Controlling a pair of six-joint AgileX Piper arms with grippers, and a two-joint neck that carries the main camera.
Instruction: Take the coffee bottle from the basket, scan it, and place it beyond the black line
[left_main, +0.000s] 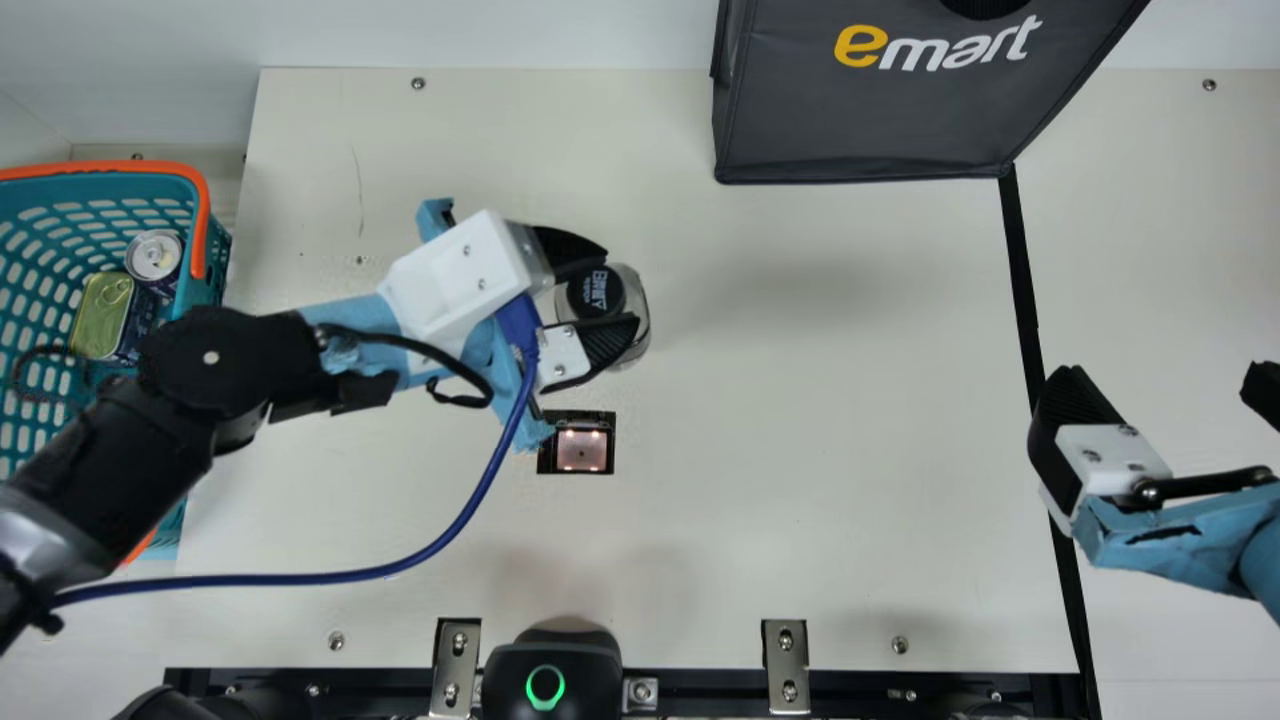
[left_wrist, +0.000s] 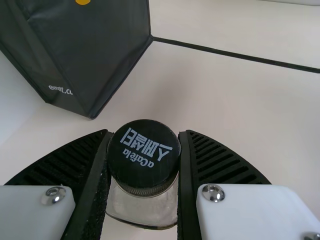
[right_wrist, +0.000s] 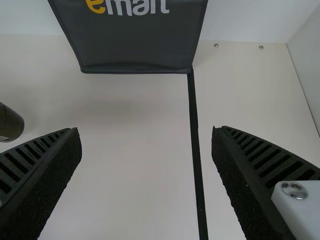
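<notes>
Between the fingers of my left gripper (left_main: 604, 290) the coffee bottle (left_main: 636, 318) is held by its neck and black cap, just above and right of the scanner window (left_main: 582, 448) in the main view. The left wrist view has my left gripper (left_wrist: 144, 167) shut on the coffee bottle (left_wrist: 145, 207), cap toward the camera. At the main view's right, my right gripper (left_main: 1165, 385) stands open over the black line (left_main: 1022, 270). The right wrist view shows the right gripper (right_wrist: 146, 145) with widely parted fingers and the black line (right_wrist: 195, 125) between them.
A teal basket (left_main: 215, 262) with an orange handle, holding cans, stands at the left under my left arm. A dark shopping bag (left_main: 870, 120) is at the back, its corner meeting the black line. A black device (left_main: 550, 670) with a green ring sits at the front edge.
</notes>
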